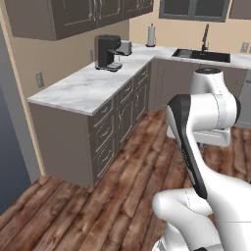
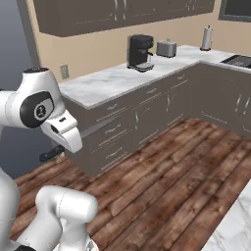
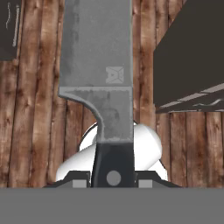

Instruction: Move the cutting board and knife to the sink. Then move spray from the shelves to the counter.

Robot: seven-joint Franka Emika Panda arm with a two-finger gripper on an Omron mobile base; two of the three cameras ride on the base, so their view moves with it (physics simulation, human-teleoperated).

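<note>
My gripper (image 3: 113, 183) is shut on the black handle of the knife (image 3: 96, 57), whose broad silver blade points away from the hand over the wooden floor. From the right base view the knife's blade (image 2: 100, 126) sticks out sideways past the hand, in front of the cabinet fronts. The sink (image 1: 201, 55) with its tall dark faucet (image 1: 205, 38) lies far off in the marble counter (image 1: 88, 86) at the back right. The cutting board, the spray and the shelves are out of view.
A black coffee machine (image 1: 108, 51), a toaster (image 1: 125, 47) and a white paper-towel roll (image 1: 151, 35) stand on the counter. Grey-brown cabinet fronts (image 2: 147, 112) line the L-shaped run. A dark cabinet corner (image 3: 192, 61) sits close on the hand's right. Wooden floor (image 1: 122, 186) lies open ahead.
</note>
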